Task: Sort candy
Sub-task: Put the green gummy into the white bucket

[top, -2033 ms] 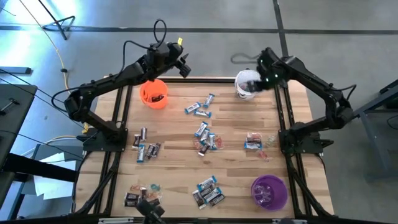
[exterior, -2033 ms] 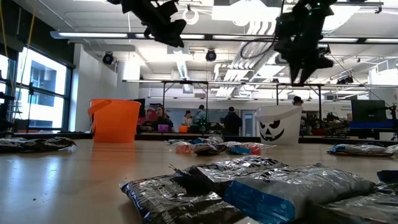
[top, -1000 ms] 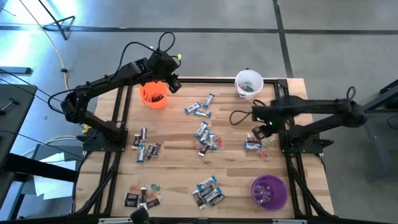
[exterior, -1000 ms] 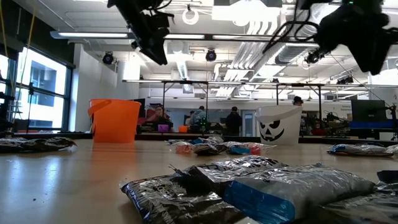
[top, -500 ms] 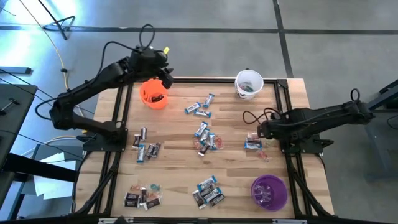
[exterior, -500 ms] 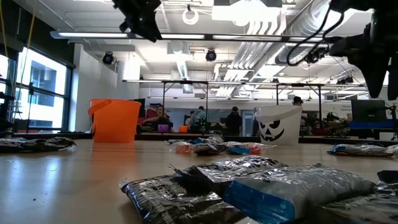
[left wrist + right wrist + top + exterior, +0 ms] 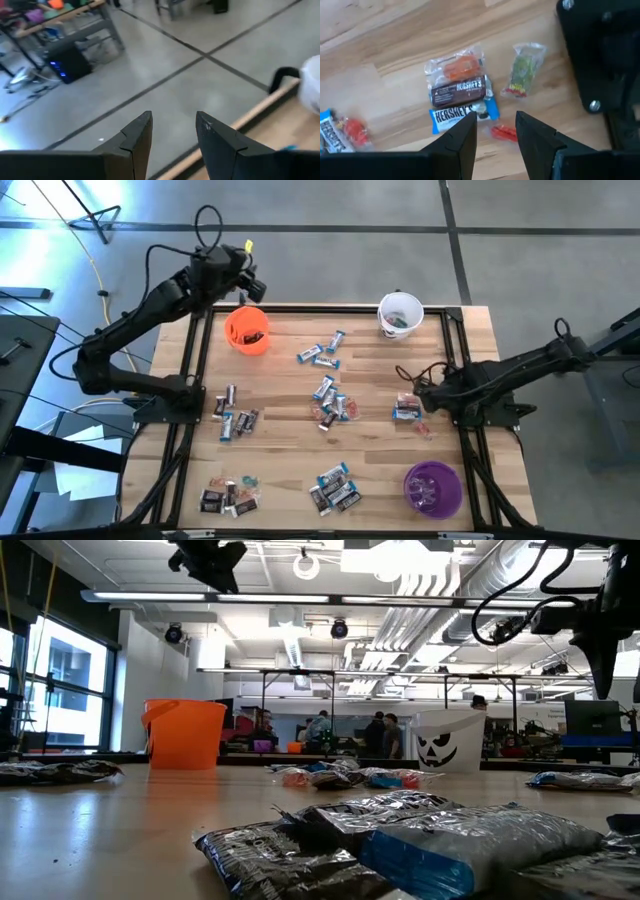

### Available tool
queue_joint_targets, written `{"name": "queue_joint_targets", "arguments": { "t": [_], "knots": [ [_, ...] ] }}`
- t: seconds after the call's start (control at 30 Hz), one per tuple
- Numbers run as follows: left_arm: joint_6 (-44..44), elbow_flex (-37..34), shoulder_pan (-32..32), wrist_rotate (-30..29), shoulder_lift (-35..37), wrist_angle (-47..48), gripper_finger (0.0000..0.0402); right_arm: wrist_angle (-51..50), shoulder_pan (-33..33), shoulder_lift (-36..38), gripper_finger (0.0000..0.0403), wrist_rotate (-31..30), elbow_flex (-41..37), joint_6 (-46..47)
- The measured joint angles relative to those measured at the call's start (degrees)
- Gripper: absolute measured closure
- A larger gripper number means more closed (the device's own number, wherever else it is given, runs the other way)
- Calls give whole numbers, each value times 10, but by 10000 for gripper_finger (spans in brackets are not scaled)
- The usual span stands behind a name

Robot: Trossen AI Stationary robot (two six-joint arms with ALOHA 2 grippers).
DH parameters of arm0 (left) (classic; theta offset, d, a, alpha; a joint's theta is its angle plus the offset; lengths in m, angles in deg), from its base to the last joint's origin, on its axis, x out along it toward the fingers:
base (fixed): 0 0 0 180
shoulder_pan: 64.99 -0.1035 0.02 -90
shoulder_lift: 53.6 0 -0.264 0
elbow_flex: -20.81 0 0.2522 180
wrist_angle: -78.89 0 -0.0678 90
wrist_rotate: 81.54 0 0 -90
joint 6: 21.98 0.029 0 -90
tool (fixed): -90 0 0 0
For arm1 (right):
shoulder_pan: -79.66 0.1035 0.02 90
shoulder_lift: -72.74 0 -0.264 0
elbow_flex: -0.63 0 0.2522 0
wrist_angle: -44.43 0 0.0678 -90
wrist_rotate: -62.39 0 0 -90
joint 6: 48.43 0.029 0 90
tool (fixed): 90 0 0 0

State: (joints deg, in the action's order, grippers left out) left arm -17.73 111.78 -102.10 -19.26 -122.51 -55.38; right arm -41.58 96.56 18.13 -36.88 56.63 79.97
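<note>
The right gripper (image 7: pixel 493 131) is hovering with its fingers parted and empty over the candy (image 7: pixel 462 98) near the table's (image 7: pixel 370 440) right edge, where two wrappers are reading "HERSHEY'S", one brown, one blue. In the high view that cluster (image 7: pixel 407 408) is lying just beside the gripper (image 7: pixel 424 391). More candy (image 7: pixel 330 402) is sitting scattered across the middle and the near-left corner. A purple cup (image 7: pixel 432 488) is standing near right. Farther off, the left gripper (image 7: pixel 252 278) is hanging open and empty above the far edge beside the orange cup (image 7: pixel 247 330); a white cup (image 7: pixel 400 315) is standing far right.
</note>
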Motion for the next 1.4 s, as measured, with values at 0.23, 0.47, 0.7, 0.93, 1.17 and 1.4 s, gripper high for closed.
{"name": "queue_joint_targets", "arguments": {
  "t": [0.23,0.47,0.7,0.93,1.17,1.4],
  "knots": [
    [49,0,-100,28,0,-8,261,30,10,-54,272,24,0,41],
    [54,0,-189,114,0,-21,261,37,-12,-118,272,33,0,58],
    [55,0,-228,169,0,-21,261,22,-13,-142,272,35,0,78],
    [55,0,-233,173,0,-20,261,-32,-3,-142,272,3,0,78],
    [49,0,-233,173,0,-20,261,-4,-2,-162,272,-7,-15,70],
    [39,0,-233,182,0,-19,261,145,-3,-170,272,16,-71,96]
  ]
}}
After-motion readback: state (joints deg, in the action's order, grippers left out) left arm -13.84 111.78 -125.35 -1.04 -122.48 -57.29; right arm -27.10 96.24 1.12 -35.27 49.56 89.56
